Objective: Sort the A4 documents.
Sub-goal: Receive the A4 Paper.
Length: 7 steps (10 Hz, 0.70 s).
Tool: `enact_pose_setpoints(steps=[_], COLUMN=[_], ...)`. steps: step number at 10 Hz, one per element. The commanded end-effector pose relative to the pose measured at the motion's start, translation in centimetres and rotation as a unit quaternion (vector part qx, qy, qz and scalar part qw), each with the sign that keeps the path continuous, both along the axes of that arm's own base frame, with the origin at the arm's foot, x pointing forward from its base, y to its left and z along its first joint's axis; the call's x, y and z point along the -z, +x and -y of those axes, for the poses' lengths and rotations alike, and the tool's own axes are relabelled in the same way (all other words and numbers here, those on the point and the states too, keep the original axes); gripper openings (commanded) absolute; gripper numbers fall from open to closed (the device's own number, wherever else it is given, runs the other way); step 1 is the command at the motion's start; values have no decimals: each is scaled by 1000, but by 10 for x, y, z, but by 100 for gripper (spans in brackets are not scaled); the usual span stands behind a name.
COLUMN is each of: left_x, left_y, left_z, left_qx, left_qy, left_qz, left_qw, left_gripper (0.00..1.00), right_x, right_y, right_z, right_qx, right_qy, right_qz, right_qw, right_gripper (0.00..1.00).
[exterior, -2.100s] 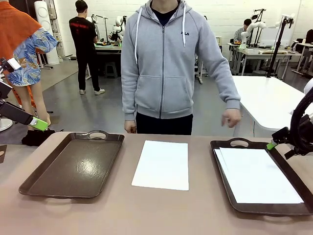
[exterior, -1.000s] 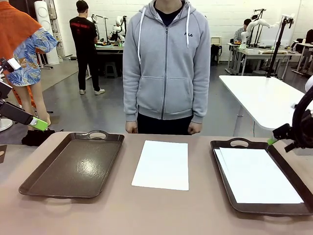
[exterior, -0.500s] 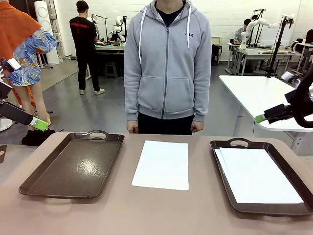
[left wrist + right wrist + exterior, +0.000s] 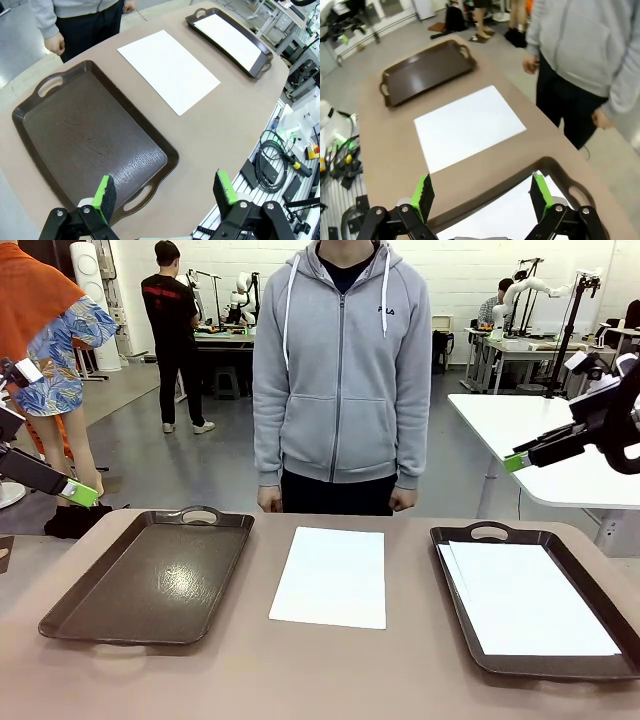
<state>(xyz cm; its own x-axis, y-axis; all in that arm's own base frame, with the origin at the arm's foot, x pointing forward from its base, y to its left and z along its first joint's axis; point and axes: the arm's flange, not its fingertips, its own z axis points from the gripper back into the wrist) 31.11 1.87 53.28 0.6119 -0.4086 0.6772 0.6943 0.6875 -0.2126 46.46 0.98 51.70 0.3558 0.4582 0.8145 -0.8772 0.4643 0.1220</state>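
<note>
One A4 document (image 4: 330, 575) lies flat on the brown table between two dark brown trays. The left tray (image 4: 150, 580) holds nothing. More white A4 documents (image 4: 525, 600) lie stacked in the right tray (image 4: 489, 532). My right gripper (image 4: 518, 461) hangs open high above the right tray's far end; its wrist view looks down past its fingertips (image 4: 424, 192) on the middle sheet (image 4: 467, 125) and the tray rim (image 4: 520, 182). My left gripper (image 4: 78, 493) hovers open off the table's left side, above the empty tray's (image 4: 85, 135) near edge, with the loose sheet (image 4: 167, 70) beyond.
A person in a grey hoodie stands at the far edge, both hands (image 4: 267, 500) low at the table rim. A white table (image 4: 530, 440) stands behind on the right. Cables (image 4: 272, 160) lie beyond the table's edge near my left arm.
My right gripper has risen from beside the right tray's far corner to well above it and swung leftwards. The person drew a hand back earlier and now stands still.
</note>
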Motion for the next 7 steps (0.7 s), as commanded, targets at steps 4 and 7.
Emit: enact_pose_setpoints(steps=[4,7], left_x=[1,1], left_y=[1,1], left_z=[-2,-2], left_qx=[8,8], left_qy=[-7,-7], left_qz=[3,3], left_qw=[1000,1000], left_gripper=[100,100], right_x=[-1,-3], right_y=[-18,-19], right_z=[-7,-7], right_qx=[-76,-70], right_qy=[9,1], right_qz=[-40,-43], right_qw=[996,997], right_gripper=[100,100])
